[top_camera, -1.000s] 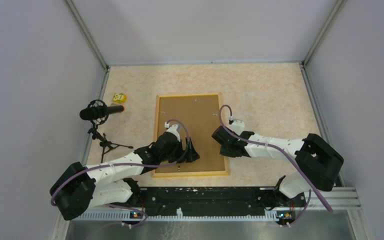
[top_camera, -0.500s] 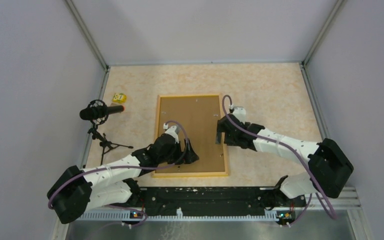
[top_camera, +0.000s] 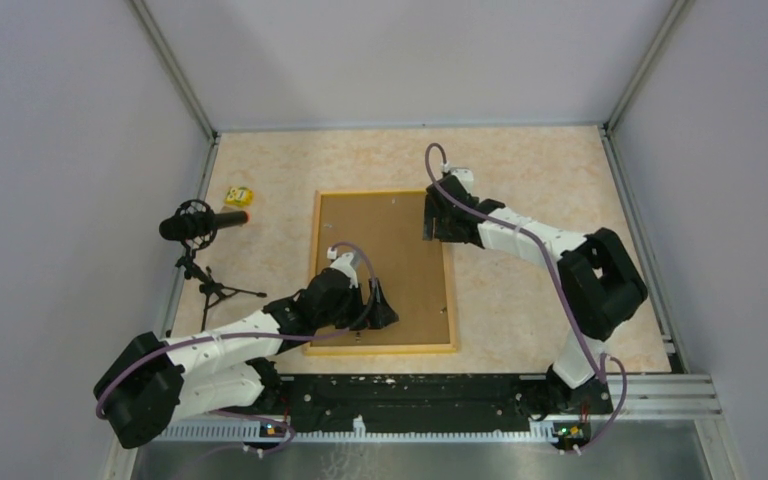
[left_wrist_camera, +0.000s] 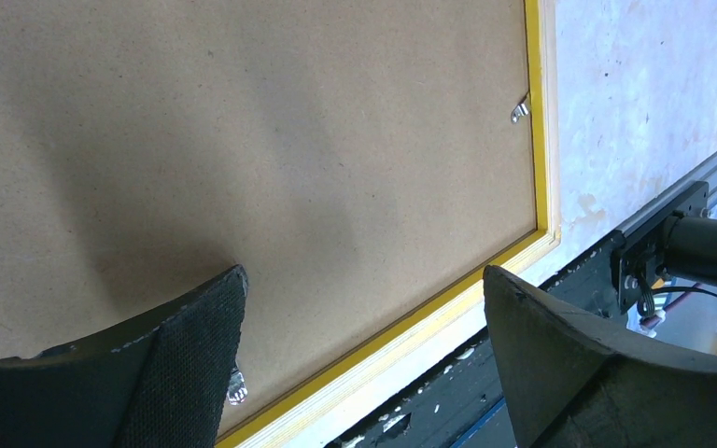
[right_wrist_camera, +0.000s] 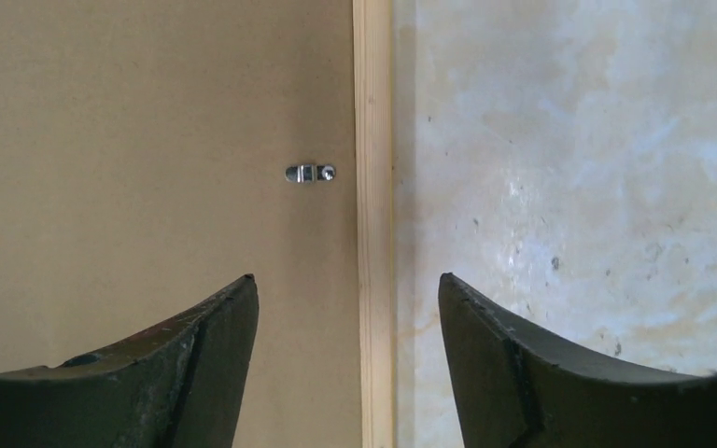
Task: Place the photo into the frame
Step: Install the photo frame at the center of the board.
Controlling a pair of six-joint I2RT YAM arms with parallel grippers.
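Note:
The frame (top_camera: 451,290) lies face down on the table, its yellow-orange border around a brown backing board (top_camera: 385,250). The photo is hidden. My left gripper (top_camera: 388,308) is open and empty, low over the board near the frame's near edge. In the left wrist view (left_wrist_camera: 362,280) the yellow border (left_wrist_camera: 534,140) runs between the fingers. My right gripper (top_camera: 430,222) is open and empty over the frame's right edge near the far corner. In the right wrist view (right_wrist_camera: 345,280) it straddles the border (right_wrist_camera: 373,140), just short of a small metal clip (right_wrist_camera: 310,173).
A microphone on a small tripod (top_camera: 200,225) stands left of the frame, with a small yellow object (top_camera: 239,196) beyond it. A black rail (top_camera: 410,395) runs along the near table edge. Walls close in the left, right and far sides. Other clips (left_wrist_camera: 520,112) sit on the board's edge.
My right gripper has moved from beside the frame's near-right part up along the right edge to the far right corner. My left gripper has stayed about where it was.

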